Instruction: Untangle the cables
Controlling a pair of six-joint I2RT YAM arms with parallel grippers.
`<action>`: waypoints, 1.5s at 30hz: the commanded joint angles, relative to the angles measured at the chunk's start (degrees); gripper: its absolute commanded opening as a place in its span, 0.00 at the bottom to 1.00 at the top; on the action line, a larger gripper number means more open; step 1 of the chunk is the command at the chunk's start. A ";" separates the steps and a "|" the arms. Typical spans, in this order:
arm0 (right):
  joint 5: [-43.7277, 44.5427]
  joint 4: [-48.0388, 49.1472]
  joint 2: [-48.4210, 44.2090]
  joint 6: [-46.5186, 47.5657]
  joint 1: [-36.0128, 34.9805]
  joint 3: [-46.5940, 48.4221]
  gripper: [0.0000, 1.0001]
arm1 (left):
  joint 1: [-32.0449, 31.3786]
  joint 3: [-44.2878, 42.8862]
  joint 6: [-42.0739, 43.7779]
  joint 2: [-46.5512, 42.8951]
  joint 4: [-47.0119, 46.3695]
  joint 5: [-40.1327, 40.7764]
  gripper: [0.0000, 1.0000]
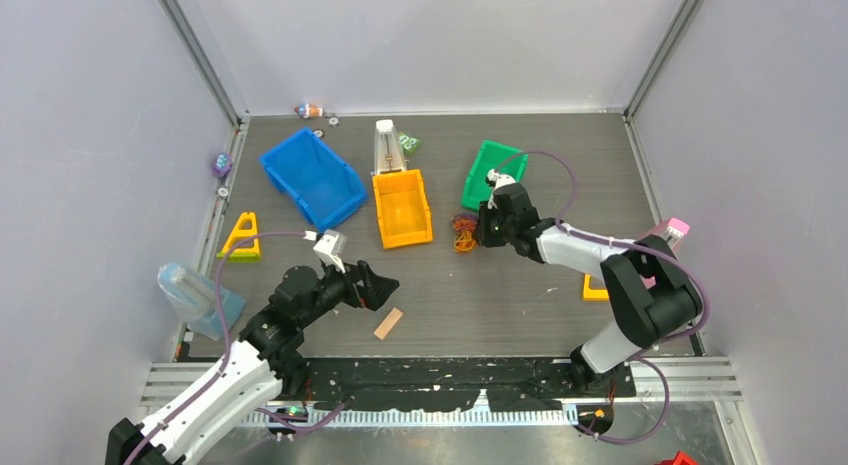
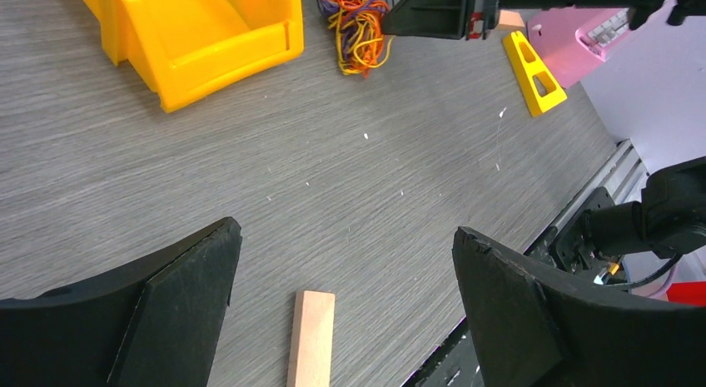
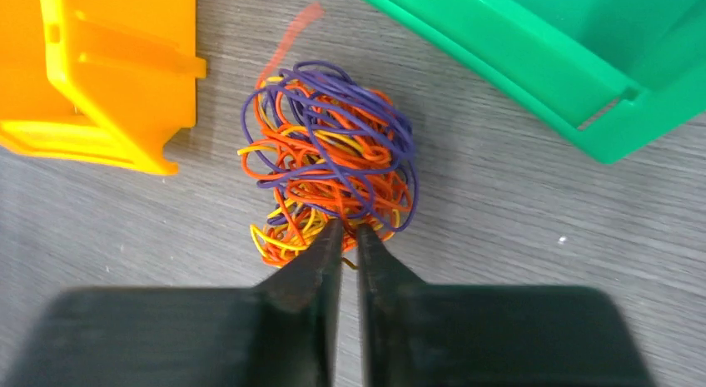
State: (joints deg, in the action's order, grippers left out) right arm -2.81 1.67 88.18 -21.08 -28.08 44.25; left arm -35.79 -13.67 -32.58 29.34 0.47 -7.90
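Observation:
The cables are one small tangle of orange, yellow and purple loops lying on the grey table between the yellow bin and the green bin. They also show in the right wrist view and far off in the left wrist view. My right gripper sits at the tangle's near edge, and its jaws are pinched on a few orange and yellow strands. My left gripper is wide open and empty, low over the table, well apart from the tangle.
A wooden block lies just below my left gripper. A blue bin, a yellow bin and a green bin stand at the back. Yellow triangle stands sit at the sides, with a pink object at the right.

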 commanded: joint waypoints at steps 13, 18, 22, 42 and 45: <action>-23.21 8.67 -21.09 -1.22 -1.28 -10.48 0.06 | -0.25 -9.03 4.08 13.24 -7.61 -5.15 0.99; -24.59 4.71 -26.29 -2.83 -1.45 -12.36 0.05 | -0.37 -12.02 2.18 21.33 -10.76 -10.02 0.96; -26.34 3.89 -31.06 -4.70 -1.46 -14.61 0.09 | -1.30 -12.65 1.34 25.32 -14.90 -14.59 0.96; -2.38 -12.01 -21.31 2.72 -0.40 -4.65 0.90 | -7.49 -18.81 3.93 35.26 -8.77 -12.51 0.97; -1.87 -12.77 -22.42 3.15 -0.40 -5.67 0.89 | -9.58 -20.15 3.27 37.92 -8.83 -11.46 0.96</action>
State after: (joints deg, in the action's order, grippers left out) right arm -6.42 -10.20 67.16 -19.57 -28.53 36.91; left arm -42.92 -30.22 -29.52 64.97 -8.16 -19.62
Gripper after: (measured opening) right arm 0.894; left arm 0.966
